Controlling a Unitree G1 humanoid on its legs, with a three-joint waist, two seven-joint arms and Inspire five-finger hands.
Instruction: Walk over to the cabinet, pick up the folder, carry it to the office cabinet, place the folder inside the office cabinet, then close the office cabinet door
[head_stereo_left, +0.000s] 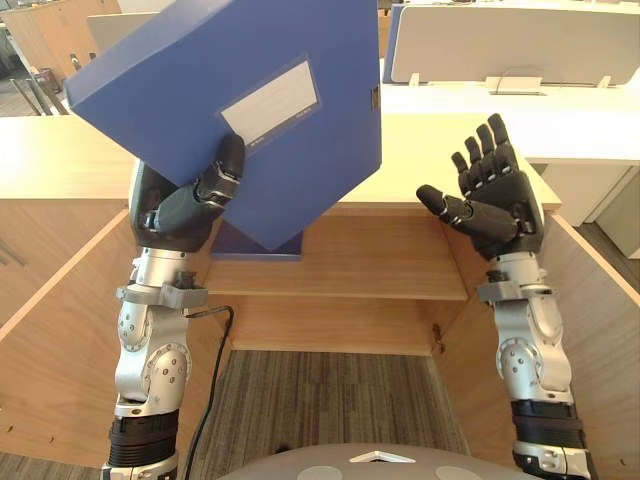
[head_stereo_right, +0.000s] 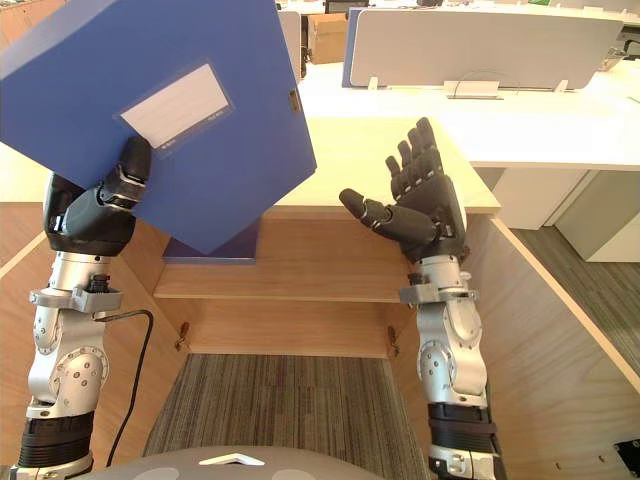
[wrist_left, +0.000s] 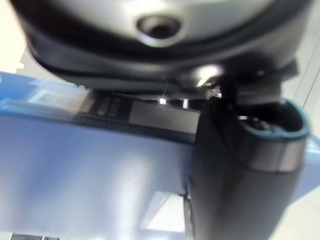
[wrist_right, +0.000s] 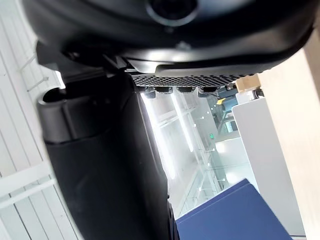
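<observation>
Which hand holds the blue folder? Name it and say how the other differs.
The left hand: its thumb pinches the blue folder, tilted above the cabinet shelf. The right hand is open, fingers spread, apart from it.

Open-plan office, going by what my head cameras give me

I'm looking into a low wooden cabinet (head_stereo_right: 300, 250) with its doors swung open over grey striped carpet (head_stereo_right: 290, 400). Behind it stand white desks (head_stereo_right: 540, 130) with pale divider screens (head_stereo_right: 480, 45). A blue folder (head_stereo_left: 230, 70) with a label pocket is up in shot, and what may be a cardboard box (head_stereo_right: 325, 35) sits further back, too small to be sure
</observation>
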